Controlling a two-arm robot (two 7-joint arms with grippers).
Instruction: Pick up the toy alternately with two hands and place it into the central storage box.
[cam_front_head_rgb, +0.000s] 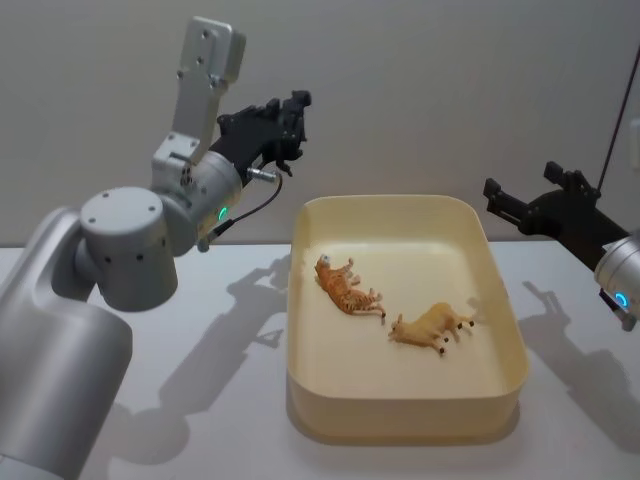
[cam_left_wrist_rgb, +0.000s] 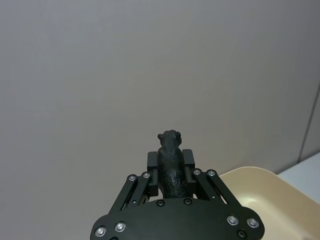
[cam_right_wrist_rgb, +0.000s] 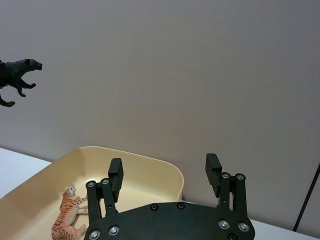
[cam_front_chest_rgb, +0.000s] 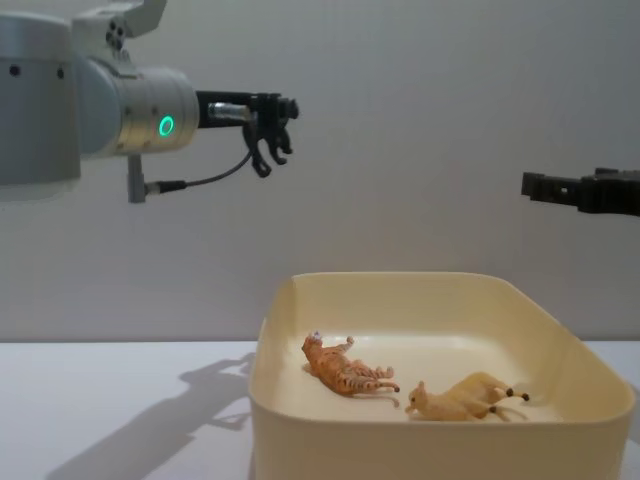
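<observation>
The big cream-yellow storage box (cam_front_head_rgb: 405, 400) sits on the white desk (cam_front_head_rgb: 200, 400), down low between the two grippers. Its front wall is the closest thing to the robot. Two toy animals lie on their sides inside it. The tan lion (cam_front_head_rgb: 432, 328) is nearer the front, on the side of the right gripper. The striped orange tiger (cam_front_head_rgb: 347, 285) lies just beside it, a bit farther back and more toward the left gripper. The two toys are near each other but not touching.

The left gripper (cam_front_head_rgb: 285, 125) is held high in the air, up above the back left corner of the box. Its arm is silver with a green ring light (cam_front_chest_rgb: 165, 126). The black fingers (cam_left_wrist_rgb: 188, 161) are squeezed tight on a black panther toy (cam_left_wrist_rgb: 171, 162). The panther's head pokes out past the fingertips, and its legs hang down under the gripper.

The right gripper (cam_front_head_rgb: 520, 210) is also up in the air, on the other side of the box, past its back right corner. Its two fingers (cam_right_wrist_rgb: 116, 172) are spread wide apart with nothing between them. It points across toward the left gripper, and the two are well apart.

Behind it all is a plain grey wall (cam_front_head_rgb: 420, 90).
</observation>
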